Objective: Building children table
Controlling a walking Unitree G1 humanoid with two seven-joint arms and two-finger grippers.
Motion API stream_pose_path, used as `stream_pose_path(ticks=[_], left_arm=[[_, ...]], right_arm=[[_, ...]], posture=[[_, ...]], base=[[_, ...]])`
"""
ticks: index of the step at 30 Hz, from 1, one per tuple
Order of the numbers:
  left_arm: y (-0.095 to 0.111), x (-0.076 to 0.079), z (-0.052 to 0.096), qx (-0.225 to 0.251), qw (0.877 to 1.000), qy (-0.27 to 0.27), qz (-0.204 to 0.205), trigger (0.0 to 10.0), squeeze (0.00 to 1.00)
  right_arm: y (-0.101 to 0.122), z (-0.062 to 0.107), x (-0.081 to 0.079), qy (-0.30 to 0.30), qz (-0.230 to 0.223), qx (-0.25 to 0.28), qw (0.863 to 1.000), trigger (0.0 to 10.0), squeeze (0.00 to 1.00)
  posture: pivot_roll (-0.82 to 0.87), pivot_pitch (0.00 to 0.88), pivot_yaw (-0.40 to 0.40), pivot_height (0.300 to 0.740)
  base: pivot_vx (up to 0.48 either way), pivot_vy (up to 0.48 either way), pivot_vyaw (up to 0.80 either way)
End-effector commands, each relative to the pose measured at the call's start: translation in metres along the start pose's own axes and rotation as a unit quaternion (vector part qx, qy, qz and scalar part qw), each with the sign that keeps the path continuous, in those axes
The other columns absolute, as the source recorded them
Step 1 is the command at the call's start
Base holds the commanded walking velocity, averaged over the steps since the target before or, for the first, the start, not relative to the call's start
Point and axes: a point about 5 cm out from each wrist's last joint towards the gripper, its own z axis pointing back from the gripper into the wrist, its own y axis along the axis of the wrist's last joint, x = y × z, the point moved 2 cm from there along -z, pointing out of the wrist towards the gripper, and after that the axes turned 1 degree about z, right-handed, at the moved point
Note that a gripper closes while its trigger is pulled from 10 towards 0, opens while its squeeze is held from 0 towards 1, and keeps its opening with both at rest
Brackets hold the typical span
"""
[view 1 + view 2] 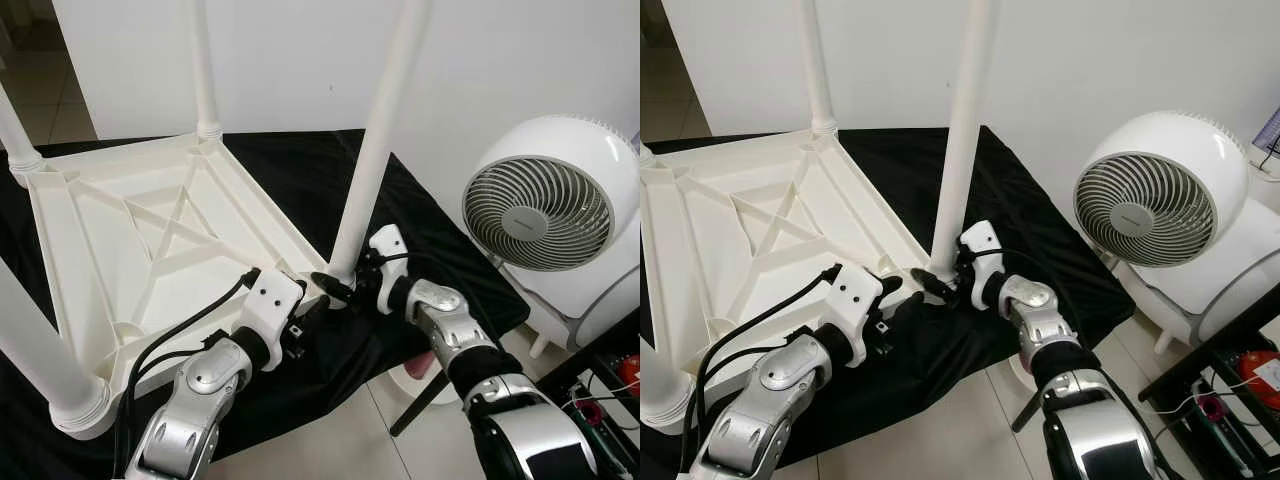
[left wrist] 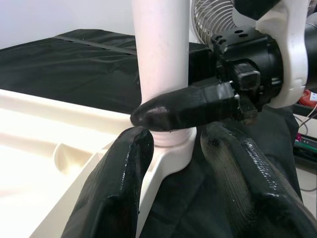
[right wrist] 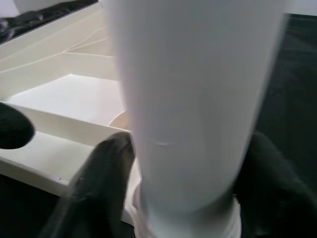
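Note:
A white plastic children's table lies upside down on a black cloth. Three legs stand in its corners: far left, far middle and near left. A fourth leg stands upright at the near right corner socket. My right gripper is shut on this leg's base, with its fingers on either side of the leg. Just to its left my left gripper stands open, its fingers astride that corner of the table.
A white round fan stands close on the right, past the cloth's edge. A dark shelf with cables is at the lower right. Tiled floor shows below the cloth's near edge, and a white wall stands behind.

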Motion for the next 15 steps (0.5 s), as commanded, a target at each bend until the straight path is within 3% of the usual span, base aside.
stream_pose_path(ticks=[1,8,14,15], left_arm=[[0.000,0.001,0.000,-0.002,1.000,0.006,0.001,10.0,0.00],[0.001,0.001,-0.001,-0.001,1.000,0.002,0.000,10.0,0.00],[0.001,0.001,-0.002,-0.002,1.000,-0.001,-0.004,10.0,0.00],[0.001,0.001,-0.003,-0.002,1.000,-0.002,-0.004,10.0,0.00]], right_arm=[[-0.005,-0.001,-0.006,0.019,-0.007,0.000,1.000,0.0,0.00],[-0.015,0.002,0.000,-0.029,0.000,-0.025,0.999,0.0,0.00],[-0.027,0.003,-0.005,-0.073,0.010,-0.039,0.996,0.0,0.00],[-0.030,0.004,-0.006,-0.102,-0.002,-0.035,0.994,0.0,0.00]], posture=[[0.13,0.027,-0.122,0.740],[0.12,0.015,-0.114,0.740],[0.12,0.003,-0.114,0.740],[0.12,0.002,-0.115,0.740]], base=[[0.000,0.000,0.00],[0.000,0.000,0.00],[0.000,0.000,0.00],[0.000,0.000,0.00]])
